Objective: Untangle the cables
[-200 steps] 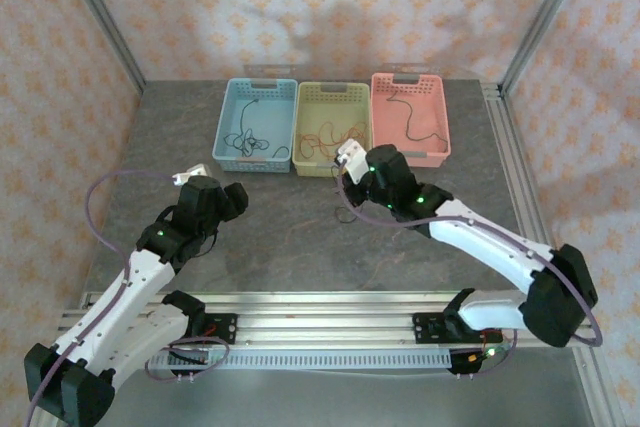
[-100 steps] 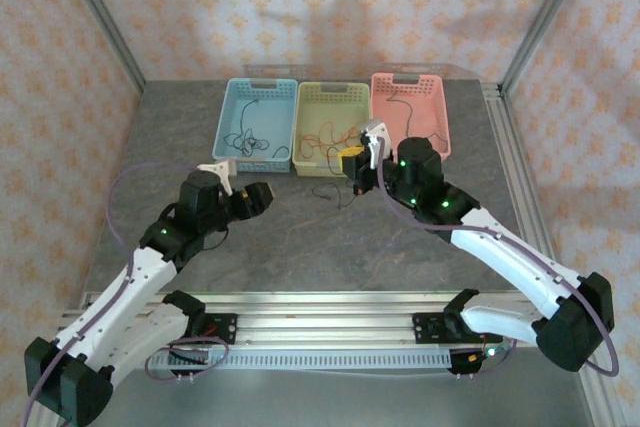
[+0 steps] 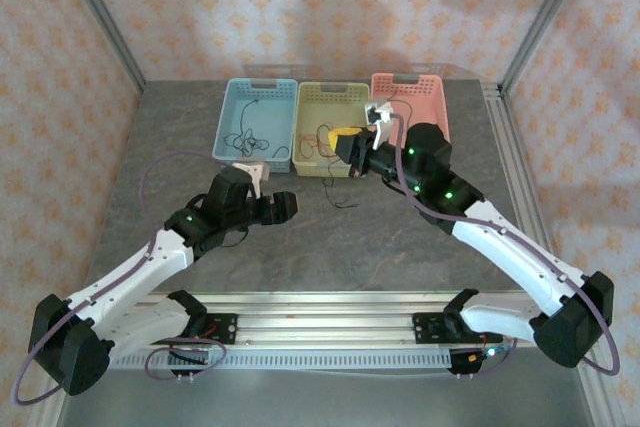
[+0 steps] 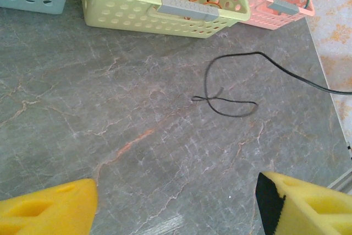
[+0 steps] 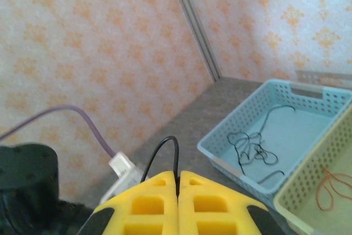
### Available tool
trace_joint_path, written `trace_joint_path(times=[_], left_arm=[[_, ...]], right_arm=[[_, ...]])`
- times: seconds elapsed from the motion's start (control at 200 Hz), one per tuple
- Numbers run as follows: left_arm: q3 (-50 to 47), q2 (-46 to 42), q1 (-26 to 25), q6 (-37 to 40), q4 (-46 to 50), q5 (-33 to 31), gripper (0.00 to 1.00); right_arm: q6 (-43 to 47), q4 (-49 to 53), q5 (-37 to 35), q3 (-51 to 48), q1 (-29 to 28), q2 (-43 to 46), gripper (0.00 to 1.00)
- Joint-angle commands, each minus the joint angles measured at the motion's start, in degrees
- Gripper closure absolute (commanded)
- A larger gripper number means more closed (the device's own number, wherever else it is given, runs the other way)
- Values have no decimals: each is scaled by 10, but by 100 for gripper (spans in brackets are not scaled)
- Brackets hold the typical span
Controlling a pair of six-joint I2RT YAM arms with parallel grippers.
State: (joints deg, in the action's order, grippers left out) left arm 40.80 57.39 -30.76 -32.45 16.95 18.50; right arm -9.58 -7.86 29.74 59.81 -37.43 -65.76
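Right wrist: fingers (image 5: 144,205) tight around black cable (image 5: 176,158)

- Bare surface (image 3: 300,257) is lying open on the near side of the baskets, offering wide passage.
- A blue basket (image 3: 223,135), yellow basket (image 3: 333,88) and pink basket (image 3: 408,78) are standing side by side, walling off the far edge.
- A black cable (image 4: 207,81) is trailing across the surface near the yellow basket.
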Motion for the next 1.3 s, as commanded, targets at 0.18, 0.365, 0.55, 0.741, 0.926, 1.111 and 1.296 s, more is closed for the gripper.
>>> trace_joint_path(times=[0.18,0.365,0.55,0.741,0.926,1.111,1.296], left_arm=[[13,-47,-3,15,63,-131,23],[5,-84,-2,15,78,-171,23],[-10,-122,-1,1,108,-243,23],[-27,-157,6,-26,147,-339,22],[-48,-200,28,-36,146,-337,22],[-53,-208,32,-36,148,-332,20],[-58,-213,33,-35,148,-334,20]], right_arm=[[-88,-85,42,100,2,-65,100],[-135,-158,46,165,3,-119,100],[-173,-243,29,253,3,-196,100],[-198,-300,1,358,3,-303,100],[-218,-339,-48,443,4,-428,100],[-251,-329,-72,562,10,-576,100],[-256,-263,-55,702,10,-707,100]])
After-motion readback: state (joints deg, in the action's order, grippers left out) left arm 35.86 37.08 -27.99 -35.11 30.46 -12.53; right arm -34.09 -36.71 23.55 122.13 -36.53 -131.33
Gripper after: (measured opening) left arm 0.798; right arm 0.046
